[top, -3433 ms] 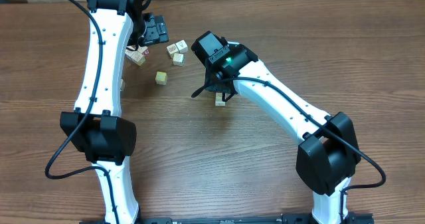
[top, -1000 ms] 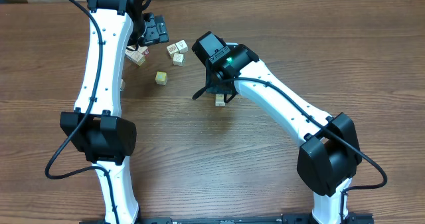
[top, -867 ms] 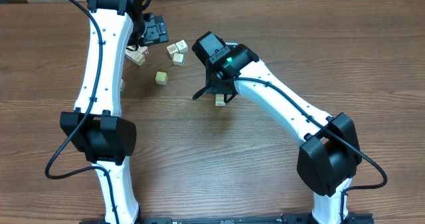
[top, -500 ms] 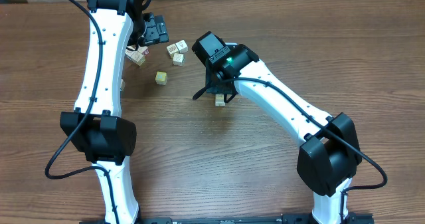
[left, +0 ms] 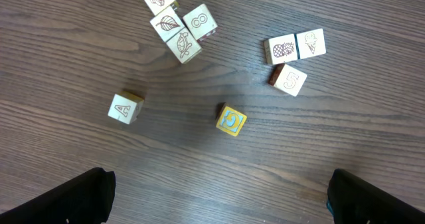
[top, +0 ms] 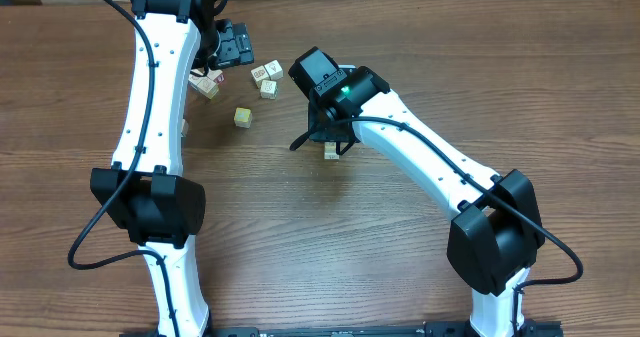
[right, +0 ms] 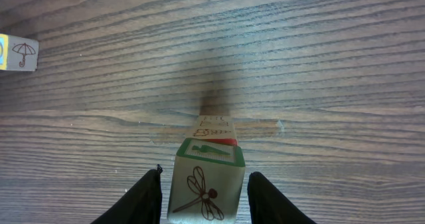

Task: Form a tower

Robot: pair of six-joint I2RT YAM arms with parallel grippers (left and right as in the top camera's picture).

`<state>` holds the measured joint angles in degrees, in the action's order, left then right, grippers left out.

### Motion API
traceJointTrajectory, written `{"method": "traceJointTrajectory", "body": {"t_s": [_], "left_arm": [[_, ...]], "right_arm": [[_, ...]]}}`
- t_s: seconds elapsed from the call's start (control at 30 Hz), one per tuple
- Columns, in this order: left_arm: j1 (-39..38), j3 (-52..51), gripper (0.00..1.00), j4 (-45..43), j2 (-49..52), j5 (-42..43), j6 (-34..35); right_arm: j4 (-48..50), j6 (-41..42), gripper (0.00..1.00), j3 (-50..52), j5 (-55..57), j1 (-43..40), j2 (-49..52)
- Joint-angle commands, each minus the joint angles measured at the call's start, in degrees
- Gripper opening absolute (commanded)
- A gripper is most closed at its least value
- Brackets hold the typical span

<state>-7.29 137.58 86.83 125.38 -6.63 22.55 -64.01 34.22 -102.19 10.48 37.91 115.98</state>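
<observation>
The tower (top: 332, 150) stands mid-table under my right arm. In the right wrist view it is seen from above: a dragonfly cube (right: 206, 187) with a green-edged face sits on top, with a red-marked cube and a pale cube below it. My right gripper (right: 204, 199) straddles the top cube, open, with a narrow gap showing on each side between fingers (right: 143, 201) and cube. My left gripper (left: 219, 204) hangs wide open and holds nothing, high above the loose cubes at the back left (top: 235, 47).
Loose cubes lie under the left wrist: a yellow cube (left: 230, 119), an "A" cube (left: 125, 108), a cluster of several (left: 176, 24), and three with pineapple, ice cream and "5" (left: 295, 58). An umbrella cube (right: 16, 52) lies left of the tower.
The right gripper's fingers have parted slightly from the dragonfly cube, which they gripped before. The left arm has not moved.
</observation>
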Motion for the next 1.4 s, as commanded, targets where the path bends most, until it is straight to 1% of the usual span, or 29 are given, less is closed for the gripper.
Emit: {"method": "traceJointTrajectory", "body": {"t_s": [0.0,0.17,0.23,0.33,0.37,0.43,0.67,0.77,0.9,1.37], "left_arm": [[-0.2,0.9,0.99,-0.1,-0.8,0.3,0.8],[-0.2,0.9,1.0,-0.1,-0.8,0.3,0.8],[-0.2,0.9,0.99,-0.1,-0.8,0.3,0.8],[-0.2,0.9,1.0,-0.1,-0.8,0.3,0.8],[-0.2,0.9,1.0,-0.1,-0.8,0.3,0.8],[-0.2,0.9,1.0,-0.1,-0.8,0.3,0.8],[-0.2,0.9,1.0,-0.1,-0.8,0.3,0.8],[-0.2,0.9,1.0,-0.1,-0.8,0.3,0.8],[-0.2,0.9,1.0,-0.1,-0.8,0.3,0.8],[-0.2,0.9,1.0,-0.1,-0.8,0.3,0.8]], "right_arm": [[0.2,-0.2,0.41,0.1,0.0,-0.2,-2.1],[0.3,-0.2,0.54,0.1,0.0,-0.2,-2.1],[0.2,-0.2,0.54,0.1,0.0,-0.2,-2.1],[0.0,-0.2,0.45,0.1,0.0,-0.2,-2.1],[-0.1,-0.2,0.41,0.1,0.0,-0.2,-2.1],[-0.2,-0.2,0.36,0.1,0.0,-0.2,-2.1],[0.1,-1.2,0.29,0.1,0.0,-0.2,-2.1],[0.5,-3.1,0.29,0.1,0.0,-0.2,-2.1],[0.6,-3.0,0.3,0.1,0.0,-0.2,-2.1],[0.7,-3.0,0.3,0.1,0.9,-0.2,-2.1]]}}
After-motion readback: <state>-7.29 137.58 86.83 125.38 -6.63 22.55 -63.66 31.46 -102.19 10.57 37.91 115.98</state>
